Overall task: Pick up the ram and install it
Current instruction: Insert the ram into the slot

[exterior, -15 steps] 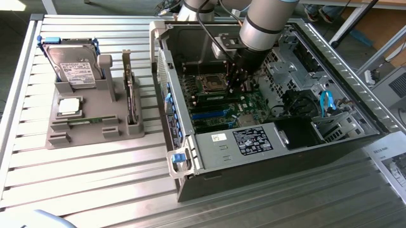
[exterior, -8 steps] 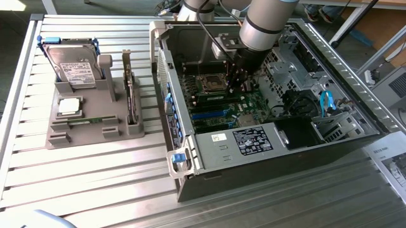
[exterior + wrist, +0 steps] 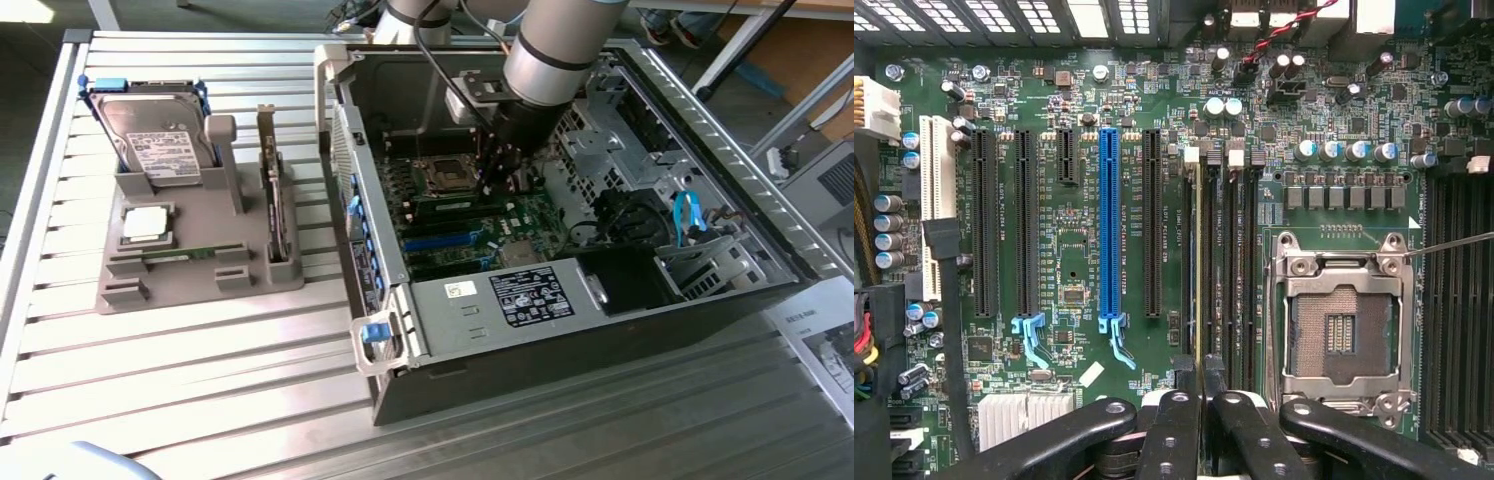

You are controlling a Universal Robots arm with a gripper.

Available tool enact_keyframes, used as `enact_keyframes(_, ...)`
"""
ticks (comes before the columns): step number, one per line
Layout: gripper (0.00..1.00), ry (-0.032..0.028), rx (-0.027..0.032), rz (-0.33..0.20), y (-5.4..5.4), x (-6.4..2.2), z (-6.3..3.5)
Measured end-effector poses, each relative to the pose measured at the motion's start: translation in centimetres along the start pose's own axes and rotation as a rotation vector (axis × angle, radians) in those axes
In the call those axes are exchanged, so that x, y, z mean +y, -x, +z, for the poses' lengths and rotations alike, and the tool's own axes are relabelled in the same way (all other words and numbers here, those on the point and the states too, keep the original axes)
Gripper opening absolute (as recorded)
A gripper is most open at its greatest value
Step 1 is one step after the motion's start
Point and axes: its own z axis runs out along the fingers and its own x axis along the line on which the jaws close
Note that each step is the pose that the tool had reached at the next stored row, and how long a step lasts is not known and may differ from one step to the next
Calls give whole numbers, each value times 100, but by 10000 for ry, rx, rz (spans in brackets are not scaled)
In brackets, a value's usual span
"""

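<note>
My gripper (image 3: 1201, 400) is shut on the ram (image 3: 1199, 270), which I see edge-on as a thin stick running out from between the black fingers (image 3: 1172, 430). It lies along one of the black memory slots (image 3: 1229, 260) beside the open processor socket (image 3: 1341, 320); whether it is seated I cannot tell. In the exterior view the gripper (image 3: 505, 178) reaches down into the open computer case (image 3: 400, 330), over the motherboard (image 3: 461, 215). A second slim green stick (image 3: 178, 254) lies in the grey holder (image 3: 174, 290) on the exterior view's left.
The holder also carries a hard drive (image 3: 154, 135), a square silver chip (image 3: 144, 225) and an upright expansion card (image 3: 274, 200). Inside the case are a blue slot (image 3: 1110, 220), cables (image 3: 687, 215) and drive bays. Paper (image 3: 821, 345) lies at the table's right edge.
</note>
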Motion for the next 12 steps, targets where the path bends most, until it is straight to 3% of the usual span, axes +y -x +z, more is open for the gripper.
enact_keyframes(12,12,-28,-1,-2,-6,15,0)
